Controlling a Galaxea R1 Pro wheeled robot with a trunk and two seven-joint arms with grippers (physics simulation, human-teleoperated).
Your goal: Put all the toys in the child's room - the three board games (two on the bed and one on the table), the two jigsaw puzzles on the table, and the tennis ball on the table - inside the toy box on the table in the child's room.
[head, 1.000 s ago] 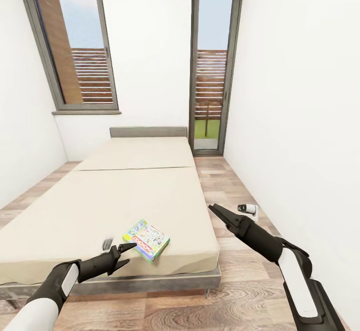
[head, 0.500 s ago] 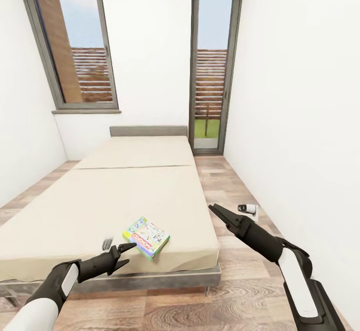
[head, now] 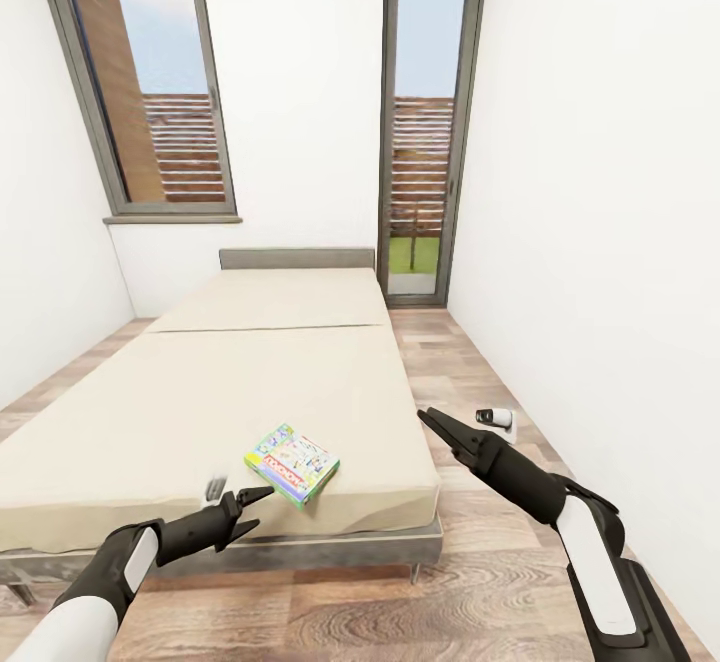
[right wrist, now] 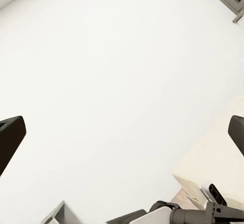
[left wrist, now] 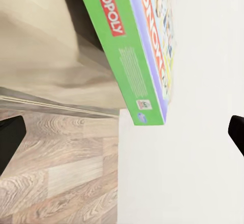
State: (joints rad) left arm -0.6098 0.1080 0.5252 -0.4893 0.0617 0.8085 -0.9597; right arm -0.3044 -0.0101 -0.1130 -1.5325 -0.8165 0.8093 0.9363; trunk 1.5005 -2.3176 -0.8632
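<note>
Board game [head: 292,464] lies ungrabbed on bed [head: 250,382] corner; my left gripper [head: 250,507] near it, right gripper [head: 437,425] aside, both spread, empty.

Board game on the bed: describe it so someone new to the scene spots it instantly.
Find the wide beige bed under the windows. Near its foot-end corner, just ahead of the left gripper, lies the board game, a thin flat box turned at an angle. Its green edge and busy multicolour lid stand out against the plain mattress.
</note>
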